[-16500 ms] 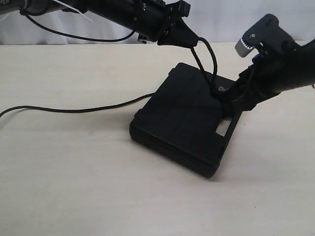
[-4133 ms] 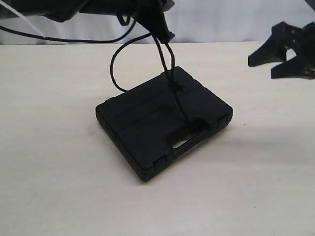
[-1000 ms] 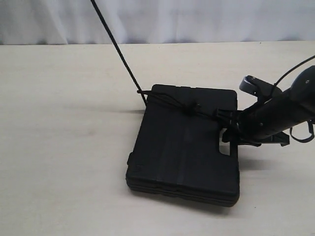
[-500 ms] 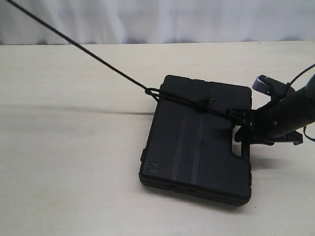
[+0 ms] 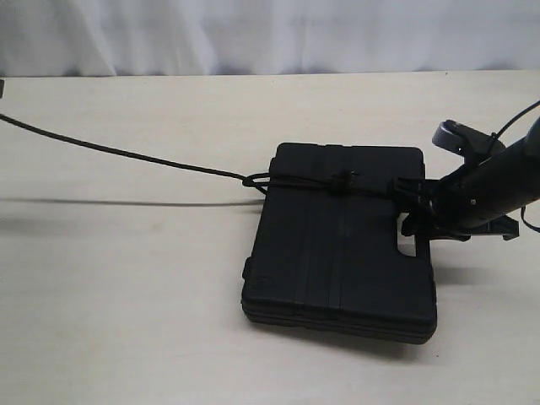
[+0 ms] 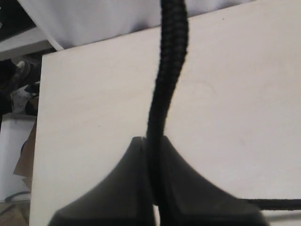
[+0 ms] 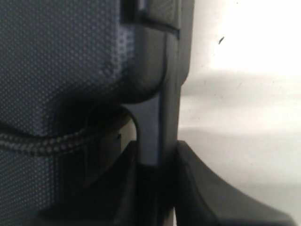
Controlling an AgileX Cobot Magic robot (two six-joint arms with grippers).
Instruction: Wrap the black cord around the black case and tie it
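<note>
Black cord (image 5: pixel 126 153) is sitting squeezed in left fingers (image 6: pixel 117 188) for tightening; right fingers (image 7: pixel 207 188) are squeezing black case (image 5: pixel 337 245) steady.

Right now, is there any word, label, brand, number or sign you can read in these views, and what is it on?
None readable. The black case shows only plain ribs and a dotted texture; the black cord and the table carry no lettering.
</note>
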